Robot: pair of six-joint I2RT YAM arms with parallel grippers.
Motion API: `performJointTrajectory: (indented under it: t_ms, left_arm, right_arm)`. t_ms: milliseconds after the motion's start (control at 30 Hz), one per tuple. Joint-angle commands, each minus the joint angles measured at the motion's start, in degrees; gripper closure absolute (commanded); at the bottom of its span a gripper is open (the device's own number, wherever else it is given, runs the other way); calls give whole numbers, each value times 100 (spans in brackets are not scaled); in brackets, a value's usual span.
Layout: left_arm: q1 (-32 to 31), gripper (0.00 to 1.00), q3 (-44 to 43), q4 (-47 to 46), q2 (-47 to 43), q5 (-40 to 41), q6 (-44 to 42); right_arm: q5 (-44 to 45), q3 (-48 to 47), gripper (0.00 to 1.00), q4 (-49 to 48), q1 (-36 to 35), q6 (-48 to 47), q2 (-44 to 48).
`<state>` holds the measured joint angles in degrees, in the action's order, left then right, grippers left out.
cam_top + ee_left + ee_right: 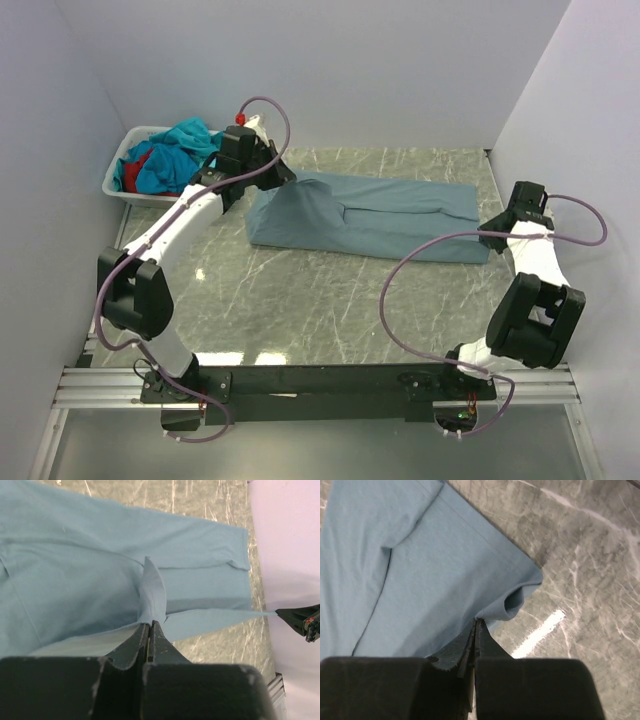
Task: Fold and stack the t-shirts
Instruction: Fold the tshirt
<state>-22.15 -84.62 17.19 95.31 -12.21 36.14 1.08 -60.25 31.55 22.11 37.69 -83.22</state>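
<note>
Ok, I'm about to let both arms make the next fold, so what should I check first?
1. Grip, left claw on the grey-blue shirt: ok, shut.
2. Grip, right claw on its edge: ok, shut.
3. Edge between them taut: ok.
4. Cloth lying smooth: not ok, bunched at the left claw.
5. Layers pinched, one or both: cannot tell.
6. Workspace: other shirts inside the basket, ok.

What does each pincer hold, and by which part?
Both grip the grey-blue t-shirt: the left pincer pinches a fold of its edge, the right pincer its edge near a corner.
</note>
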Motion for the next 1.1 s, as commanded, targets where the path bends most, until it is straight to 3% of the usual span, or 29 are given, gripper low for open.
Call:
performJointTrajectory:
  t_ms: [0,1067]
  left_arm:
    - [106,99,-397,-260,102,-273,-283]
    - [721,100,-1909,-874,2026,-1987,-1065]
  right_arm:
    - [164,-364,100,88,-31,63,-167]
    - [270,-1507,100,44,-286,318,-1705]
